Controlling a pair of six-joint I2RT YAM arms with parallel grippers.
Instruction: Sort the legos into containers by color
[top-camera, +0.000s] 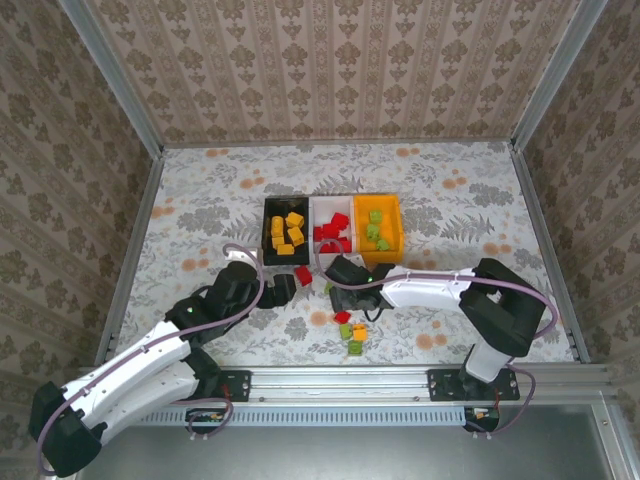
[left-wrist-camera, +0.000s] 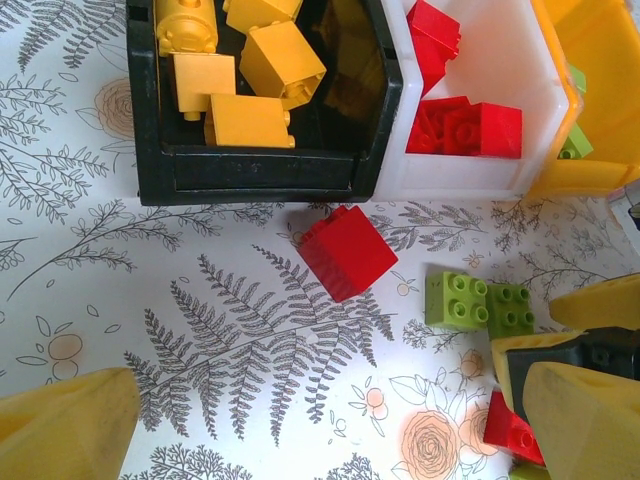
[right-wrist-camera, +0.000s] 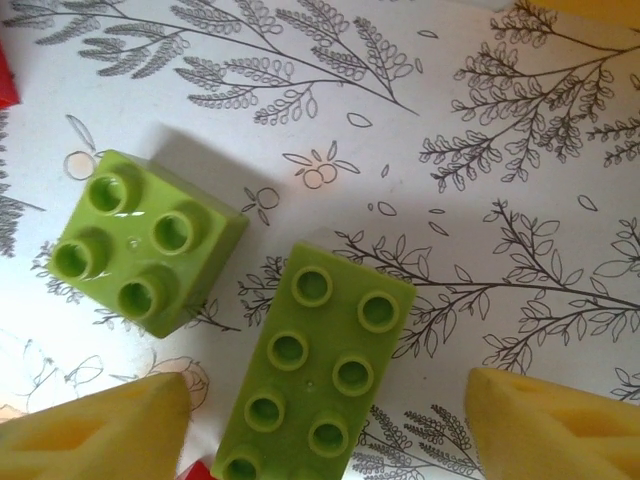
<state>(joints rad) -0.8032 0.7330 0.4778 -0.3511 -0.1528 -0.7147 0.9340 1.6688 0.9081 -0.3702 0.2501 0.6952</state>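
Three containers stand side by side: a black bin (top-camera: 272, 222) with yellow legos, a white bin (top-camera: 331, 213) with red ones, an orange bin (top-camera: 394, 225) with green ones. My left gripper (top-camera: 284, 289) is open, well above the table just short of a lone red lego (left-wrist-camera: 348, 252). My right gripper (right-wrist-camera: 325, 440) is open and straddles a long green lego (right-wrist-camera: 325, 375), with a gap on each side. A square green lego (right-wrist-camera: 145, 240) lies just beside it. Both green legos (left-wrist-camera: 458, 298) lie right of the red one in the left wrist view.
More loose legos in red (top-camera: 342, 317), green (top-camera: 355, 347) and orange (top-camera: 360, 331) lie near the front edge between the arms. The right gripper's finger (left-wrist-camera: 600, 300) sits close to my left one's finger (left-wrist-camera: 585, 420). Another red lego (left-wrist-camera: 510, 430) lies there.
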